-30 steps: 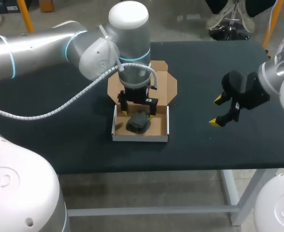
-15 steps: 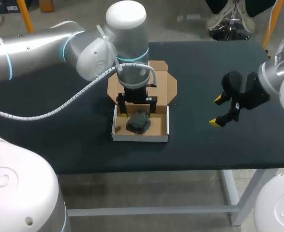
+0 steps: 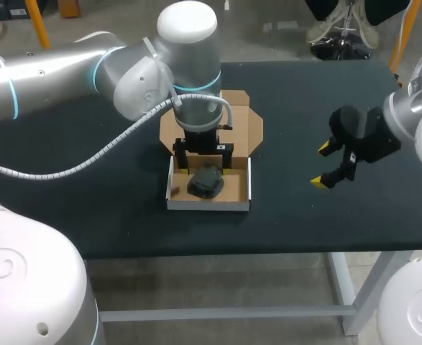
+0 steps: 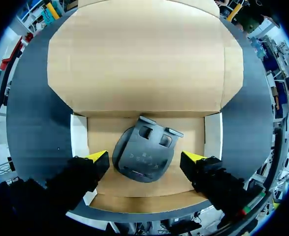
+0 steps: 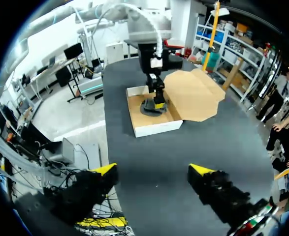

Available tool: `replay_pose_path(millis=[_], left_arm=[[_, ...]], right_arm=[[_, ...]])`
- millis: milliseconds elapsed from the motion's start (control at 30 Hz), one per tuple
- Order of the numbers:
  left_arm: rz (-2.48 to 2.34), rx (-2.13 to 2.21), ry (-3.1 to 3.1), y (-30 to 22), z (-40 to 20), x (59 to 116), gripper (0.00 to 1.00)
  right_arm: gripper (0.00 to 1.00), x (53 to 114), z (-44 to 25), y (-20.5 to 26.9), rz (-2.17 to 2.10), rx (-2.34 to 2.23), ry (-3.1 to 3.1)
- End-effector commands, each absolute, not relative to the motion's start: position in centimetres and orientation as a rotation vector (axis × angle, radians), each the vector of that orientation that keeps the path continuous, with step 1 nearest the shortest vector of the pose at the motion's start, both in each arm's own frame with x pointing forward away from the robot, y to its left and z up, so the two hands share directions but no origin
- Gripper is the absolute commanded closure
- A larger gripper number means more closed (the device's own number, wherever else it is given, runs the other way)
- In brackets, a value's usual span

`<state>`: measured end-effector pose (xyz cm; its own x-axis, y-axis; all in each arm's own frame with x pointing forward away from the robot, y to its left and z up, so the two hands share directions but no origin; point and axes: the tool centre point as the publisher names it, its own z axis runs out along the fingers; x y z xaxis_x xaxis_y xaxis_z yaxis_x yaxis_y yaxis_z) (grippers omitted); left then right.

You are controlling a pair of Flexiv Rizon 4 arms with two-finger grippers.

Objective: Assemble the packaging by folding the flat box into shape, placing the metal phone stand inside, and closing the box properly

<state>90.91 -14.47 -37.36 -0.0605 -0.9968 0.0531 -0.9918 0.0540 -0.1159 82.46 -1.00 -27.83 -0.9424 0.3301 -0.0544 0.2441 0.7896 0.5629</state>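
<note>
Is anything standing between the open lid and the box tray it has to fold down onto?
Yes. The left pincer hangs in the tray, open, a finger on each side of the phone stand, so it blocks the lid from folding over. The right pincer is off to the side.

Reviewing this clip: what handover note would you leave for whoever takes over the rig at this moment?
Left gripper: open over the box, fingers either side of the phone stand, not gripping it.
Right gripper: open, empty, above the table well to the box's right.
Done: tray folded into shape, stand lying inside.
Left to do: the lid lies open and flat behind the tray; lift the left arm clear, fold the lid over and close it.
</note>
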Motion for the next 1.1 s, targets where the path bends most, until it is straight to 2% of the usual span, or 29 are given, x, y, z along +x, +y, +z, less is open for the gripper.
replay_pose_path(millis=[33, 1100], left_arm=[[-0.184, -2.122, 2.246, -14.5, -37.3, 90.9, 0.00], [-0.155, -2.146, 2.184, -14.9, -38.6, 89.0, 0.00]], right_arm=[[0.00, 82.4, -27.7, -1.2, 0.870, 0.451, 2.831], [0.00, 82.4, -27.7, -1.2, 0.870, 0.451, 2.831]])
